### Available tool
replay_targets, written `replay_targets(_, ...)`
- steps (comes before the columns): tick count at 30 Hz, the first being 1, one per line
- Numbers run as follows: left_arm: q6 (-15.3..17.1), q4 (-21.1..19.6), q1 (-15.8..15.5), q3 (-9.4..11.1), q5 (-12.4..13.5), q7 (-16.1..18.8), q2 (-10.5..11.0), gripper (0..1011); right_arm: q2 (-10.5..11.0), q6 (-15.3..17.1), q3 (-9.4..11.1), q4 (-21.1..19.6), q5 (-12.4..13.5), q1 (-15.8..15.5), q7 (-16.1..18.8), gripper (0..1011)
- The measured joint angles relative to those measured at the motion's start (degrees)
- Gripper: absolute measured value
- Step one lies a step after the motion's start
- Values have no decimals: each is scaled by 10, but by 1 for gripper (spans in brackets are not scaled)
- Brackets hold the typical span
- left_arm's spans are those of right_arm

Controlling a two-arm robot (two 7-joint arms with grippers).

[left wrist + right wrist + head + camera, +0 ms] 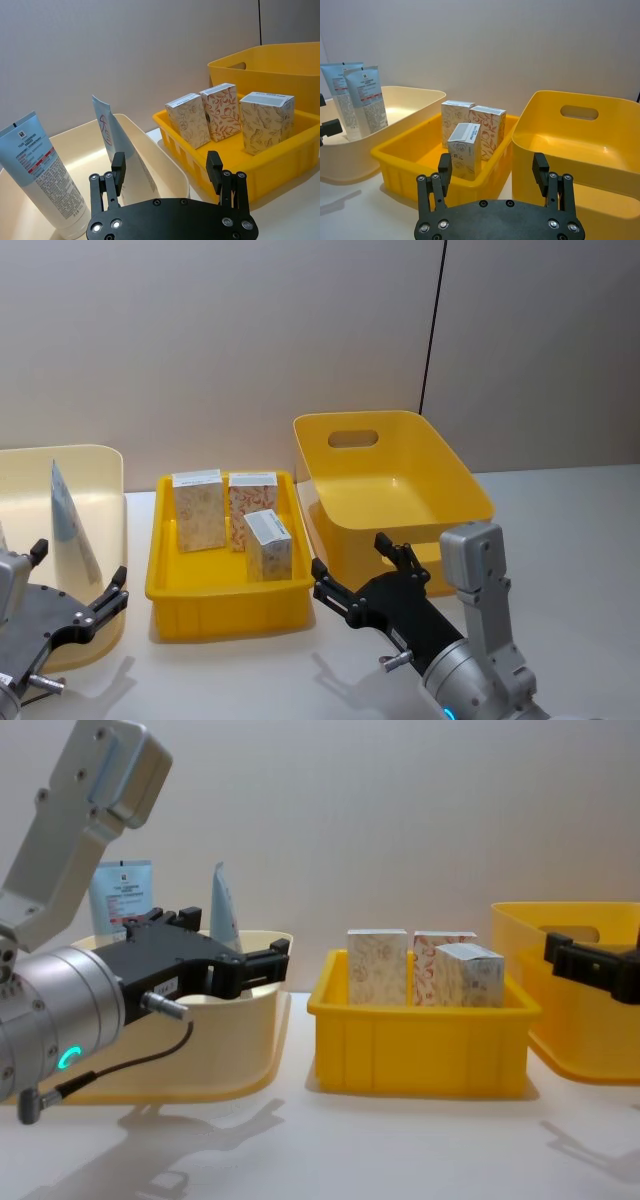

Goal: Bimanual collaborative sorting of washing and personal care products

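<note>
Pincers, two, black, nearest the robot. The left pincer (166, 164) is spread wide and unladen, poised over the near rim of the cream plastic tub (104, 466). The right pincer (492, 162) is likewise spread wide and unladen, above the white surface (250, 670) before the crate's right corner.

Middle: shallow yellow plastic crate (225, 592) holding three small upright cardboard boxes. The front beige floral box (268, 546) stands toward the right. The rear beige floral box (199, 511) stands at the left, with the red-orange floral box (251, 502) just beside it.

Left: the cream tub holds two tall pale-blue-and-white squeeze tubes (366, 98), standing crimped end up.

Right, farthest: deep yellow plastic bin (447, 468) with handle slot.
</note>
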Motion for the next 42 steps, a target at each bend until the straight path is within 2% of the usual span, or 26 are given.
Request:
replay_targets(7, 0, 0, 0, 0, 0, 0, 0, 1003, -3, 18, -1, -11, 2, 0, 3, 1001)
replay_targets(9, 0, 0, 0, 0, 0, 0, 0, 1003, -4, 38, -2, -22, 8, 1, 4, 1001)
replay_targets(10, 0, 0, 0, 0, 0, 0, 0, 1003, -4, 38, -2, -22, 8, 1, 4, 1001)
replay_targets(19, 0, 0, 0, 0, 0, 0, 0, 1003, -12, 116, -2, -65, 27, 5, 3, 1001)
replay_targets(25, 0, 0, 0, 0, 0, 0, 0, 1003, -24, 176, -7, -83, 31, 14, -16, 1001)
replay_targets(28, 0, 0, 0, 0, 0, 0, 0, 1003, -35, 206, -14, -85, 27, 22, -33, 1001)
replay_targets(32, 0, 0, 0, 0, 0, 0, 0, 1003, -47, 229, -23, -80, 19, 34, -49, 1001)
replay_targets(42, 0, 0, 0, 0, 0, 0, 0, 1003, -74, 254, -50, -48, -9, 66, -79, 1001)
